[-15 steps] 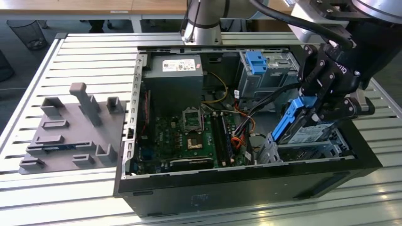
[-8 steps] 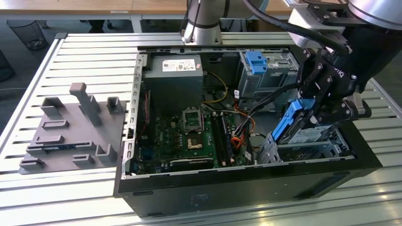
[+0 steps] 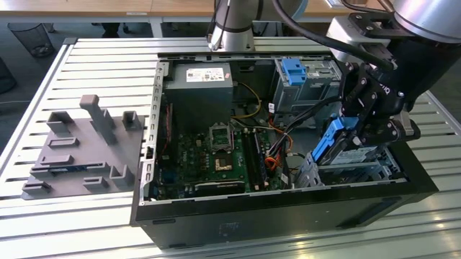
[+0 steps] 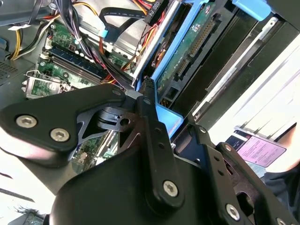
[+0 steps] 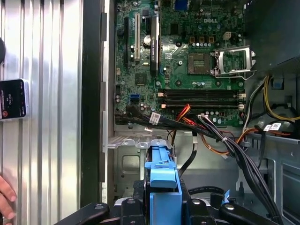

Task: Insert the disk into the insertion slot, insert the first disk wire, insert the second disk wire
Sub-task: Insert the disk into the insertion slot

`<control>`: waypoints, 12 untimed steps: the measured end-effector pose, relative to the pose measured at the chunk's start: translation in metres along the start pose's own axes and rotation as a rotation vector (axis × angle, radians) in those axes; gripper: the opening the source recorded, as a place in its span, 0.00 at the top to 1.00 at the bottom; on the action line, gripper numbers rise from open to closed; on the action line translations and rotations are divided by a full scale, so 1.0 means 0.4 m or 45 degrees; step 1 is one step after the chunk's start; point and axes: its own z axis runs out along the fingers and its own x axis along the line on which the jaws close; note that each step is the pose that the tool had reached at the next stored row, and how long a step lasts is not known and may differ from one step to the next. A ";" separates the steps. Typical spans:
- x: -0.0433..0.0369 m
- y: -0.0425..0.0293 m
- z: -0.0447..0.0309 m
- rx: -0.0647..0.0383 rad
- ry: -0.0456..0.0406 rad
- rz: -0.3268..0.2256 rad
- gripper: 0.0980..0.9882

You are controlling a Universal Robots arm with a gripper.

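The tool [image 3: 362, 125], closed on the disk [image 3: 333, 141], is holding it tilted above the insertion slot [image 3: 360, 168] at the computer case's [image 3: 288, 216] near corner, the exterior view's right; seating and both wiring steps appear outstanding

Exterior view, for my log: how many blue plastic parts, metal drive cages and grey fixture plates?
Blue plastic parts: 2 (bright blue carrier framing the flat rectangular disk; small blue latch)
Metal drive cages: 2 (tall grey cage; low silver-grey perforated insertion slot)
Grey plastic fixture plates: 1
Total: 5
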 end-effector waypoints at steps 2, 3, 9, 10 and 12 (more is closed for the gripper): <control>0.000 0.000 0.005 0.000 0.000 0.000 0.70; 0.000 0.000 0.007 0.000 0.000 0.000 0.70; 0.000 0.000 0.020 0.000 0.000 0.000 0.70; 0.000 -0.001 0.022 0.000 0.000 0.000 0.70; 0.000 -0.001 0.026 0.000 0.000 0.000 0.69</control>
